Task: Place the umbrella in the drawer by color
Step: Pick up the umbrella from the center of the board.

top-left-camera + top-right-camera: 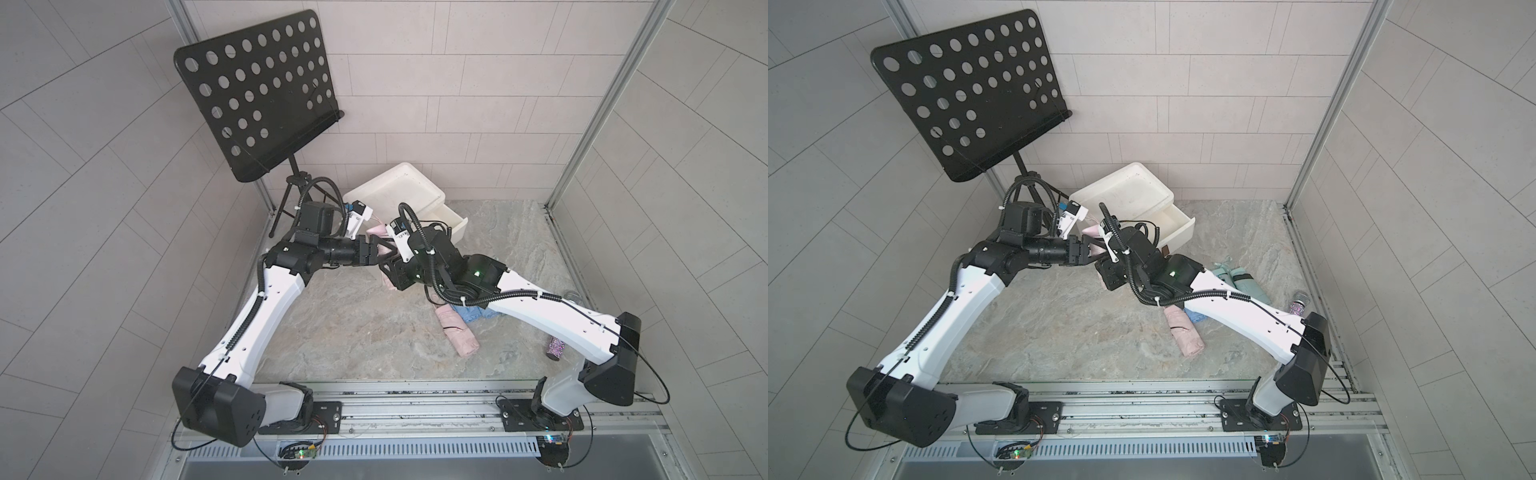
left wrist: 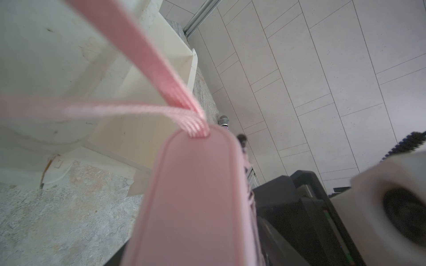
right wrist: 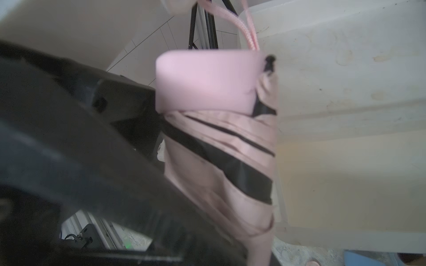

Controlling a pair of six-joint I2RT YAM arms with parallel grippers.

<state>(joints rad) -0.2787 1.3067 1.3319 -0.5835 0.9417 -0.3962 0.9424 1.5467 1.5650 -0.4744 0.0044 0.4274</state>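
A folded pink umbrella [image 1: 376, 230] [image 1: 1092, 230] hangs between my two arms, just in front of the white drawer unit [image 1: 395, 191]. My left gripper [image 1: 384, 249] [image 1: 1094, 249] is shut on the umbrella's handle end [image 2: 196, 195], and its pink wrist strap [image 2: 143, 46] loops toward the camera. My right gripper [image 1: 386, 270] [image 1: 1106, 274] is shut on the canopy [image 3: 219, 161] lower down. The lower drawer [image 1: 446, 218] [image 1: 1177, 222] is pulled open and looks empty [image 2: 138, 129]. In the left wrist view the umbrella hides the jaws.
A second pink umbrella [image 1: 457, 332] lies on the stone table beside a blue one [image 1: 473, 313] under my right arm. Mint-green umbrellas [image 1: 1241, 278] and a glittery microphone [image 1: 1298, 301] lie at the right. A black music stand [image 1: 257, 91] stands at the back left.
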